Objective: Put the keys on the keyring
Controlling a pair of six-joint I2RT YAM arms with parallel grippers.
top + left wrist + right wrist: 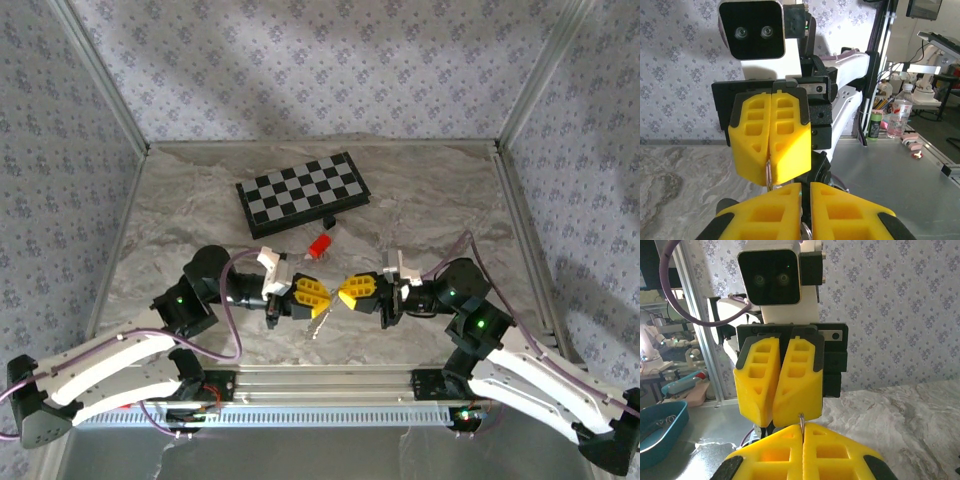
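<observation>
1. The left gripper [324, 299] and the right gripper [343, 296] are seen tip to tip above the near middle of the table [180, 215], almost touching.
2. The right gripper is fully closed. A thin silvery loop, taken to be the keyring [801, 418], is pinched between its fingers and pokes out just past the tips towards the other arm.
3. The left gripper is drawn in to a narrow slit. A small silvery piece, judged to be part of what hangs from the right gripper, is glimpsed in that slit. It is too hidden for its shape to be made out.
4. A silvery bit [317, 326] is seen hanging just below the meeting fingertips. Whether it is chain or key cannot be told.
5. The chessboard [302, 193] and the small red piece [319, 245] lie farther back, well apart from the work, and are not touched.
6. The step in hand is judged to be a handover: the left gripper is coming to take the silvery piece from the right gripper, and nothing is shown to be joined yet.
7. For the next move, the left gripper has to close on the silvery piece, and then the right gripper has to open. The left grip has to be firm before the right one lets go, as a slight tilt could let the piece miss or drop.
</observation>
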